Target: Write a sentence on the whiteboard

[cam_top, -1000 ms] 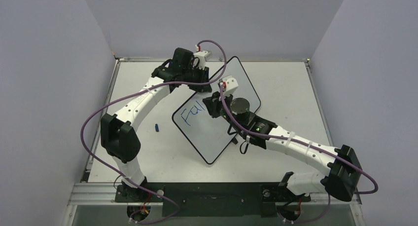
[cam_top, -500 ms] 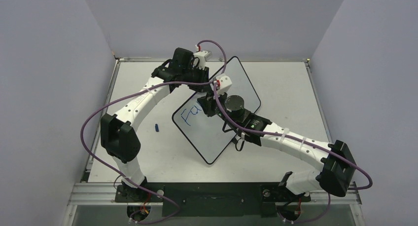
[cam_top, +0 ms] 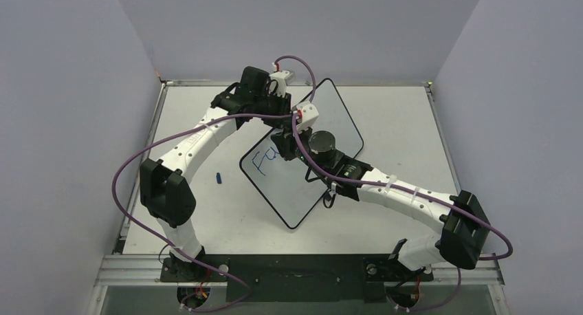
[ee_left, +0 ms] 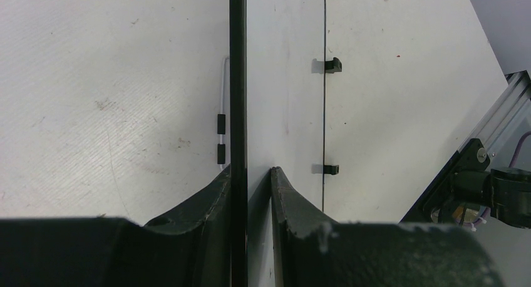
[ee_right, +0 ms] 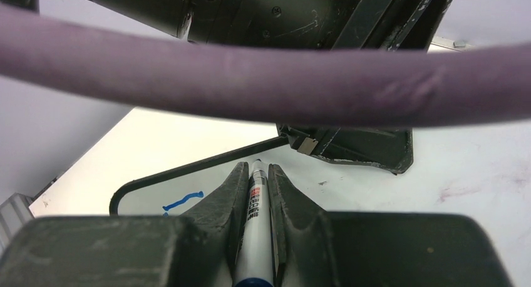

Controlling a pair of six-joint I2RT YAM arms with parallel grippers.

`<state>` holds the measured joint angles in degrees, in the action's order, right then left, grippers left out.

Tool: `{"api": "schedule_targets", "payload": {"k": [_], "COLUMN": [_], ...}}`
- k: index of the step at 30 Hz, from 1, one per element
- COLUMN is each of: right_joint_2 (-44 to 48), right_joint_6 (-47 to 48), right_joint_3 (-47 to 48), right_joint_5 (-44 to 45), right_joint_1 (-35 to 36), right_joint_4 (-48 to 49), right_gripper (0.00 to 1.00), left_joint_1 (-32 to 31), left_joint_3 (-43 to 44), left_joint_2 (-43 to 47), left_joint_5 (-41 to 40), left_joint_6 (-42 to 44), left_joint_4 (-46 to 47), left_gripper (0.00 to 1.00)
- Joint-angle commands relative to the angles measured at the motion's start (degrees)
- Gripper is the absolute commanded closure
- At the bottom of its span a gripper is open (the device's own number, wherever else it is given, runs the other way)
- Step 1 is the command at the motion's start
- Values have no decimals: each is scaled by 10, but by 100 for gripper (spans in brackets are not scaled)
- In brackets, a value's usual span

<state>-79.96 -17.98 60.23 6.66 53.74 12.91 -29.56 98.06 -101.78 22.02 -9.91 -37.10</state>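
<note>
The top camera looks down from above the near edge of the tabletop [cam_top: 227, 215]. Wrist cameras sit close behind the left end effector [ee_left: 250, 171] and right end effector [ee_right: 253, 165]; all three views share the whiteboard [cam_top: 289, 191].

Whiteboard [cam_top: 295, 198]: white, thin black frame, black tabs. Sentence [cam_top: 264, 164]: blue strokes. Marker [ee_right: 255, 237]: white barrel, red print, blue near end. Left arm [cam_top: 199, 139] and right arm [cam_top: 405, 198]: white with black joints. Cable [ee_right: 250, 80]: purple. Small blue piece [cam_top: 218, 178] left of board. Table [cam_top: 399, 122]: off-white, faint scuffs.
</note>
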Motion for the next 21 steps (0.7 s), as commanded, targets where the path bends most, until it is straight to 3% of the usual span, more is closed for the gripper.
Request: {"api": "schedule_targets", "payload": {"k": [1,14,21], "right_joint_2": [-4,3,34], "right_joint_6": [8,12,-5], "right_joint_3": [20,10,17], "right_joint_5": [18,47,15], "right_joint_1": [5,4,6], "right_joint_4": [24,11,3], "right_gripper": [100,100,100], "left_joint_1": [2,1,1], "left_joint_3": [13,12,11], "left_joint_2": [42,44,44], "left_joint_5": [-28,-30,-32], "left_joint_6": [26,27,27], "left_joint_4": [35,34,33], "left_gripper": [100,100,100]}}
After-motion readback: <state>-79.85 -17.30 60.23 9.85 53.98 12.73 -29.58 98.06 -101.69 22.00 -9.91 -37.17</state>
